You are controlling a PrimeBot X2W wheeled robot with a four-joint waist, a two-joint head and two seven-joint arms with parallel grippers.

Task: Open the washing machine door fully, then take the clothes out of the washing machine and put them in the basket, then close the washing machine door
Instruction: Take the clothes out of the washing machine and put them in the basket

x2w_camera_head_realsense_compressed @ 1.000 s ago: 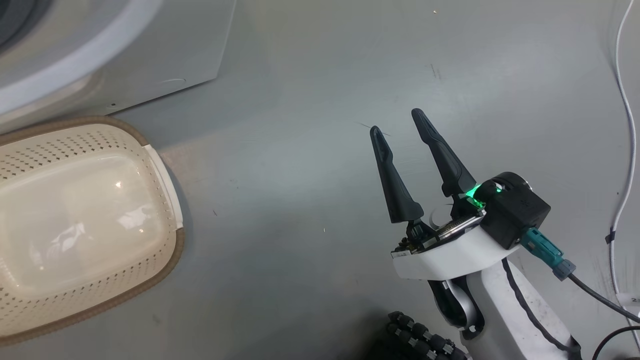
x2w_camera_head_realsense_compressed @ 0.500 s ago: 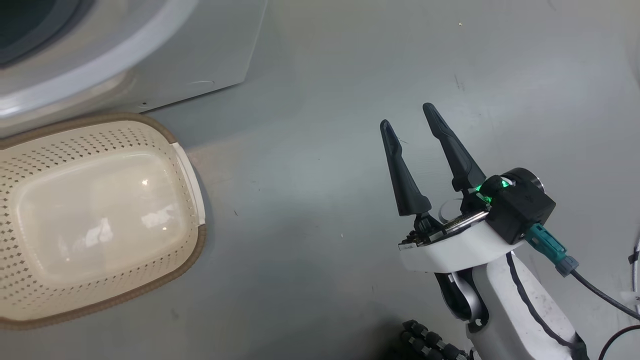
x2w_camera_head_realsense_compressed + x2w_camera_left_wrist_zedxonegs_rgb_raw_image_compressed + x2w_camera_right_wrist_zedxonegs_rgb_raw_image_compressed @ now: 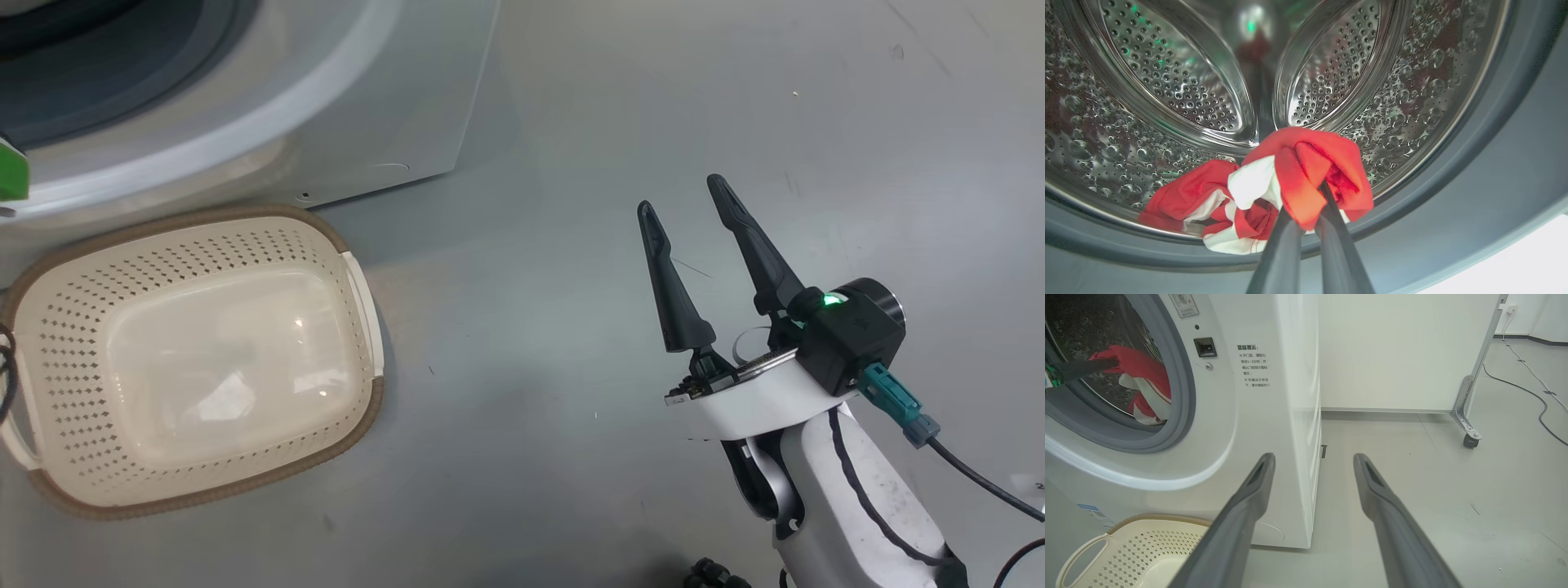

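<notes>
Pinching the clothes (image 3: 1306,163) tight with the left fingers (image 3: 1333,237) inside the washing machine (image 3: 1257,428); holding the right fingers (image 3: 673,294) wide apart, empty, above the floor (image 3: 571,122), well right of the basket (image 3: 204,216).

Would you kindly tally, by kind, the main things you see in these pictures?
washing machine: 1
basket: 1
bundle of clothes: 1
grippers: 2 (left gripper, right gripper)
Total: 5
</notes>
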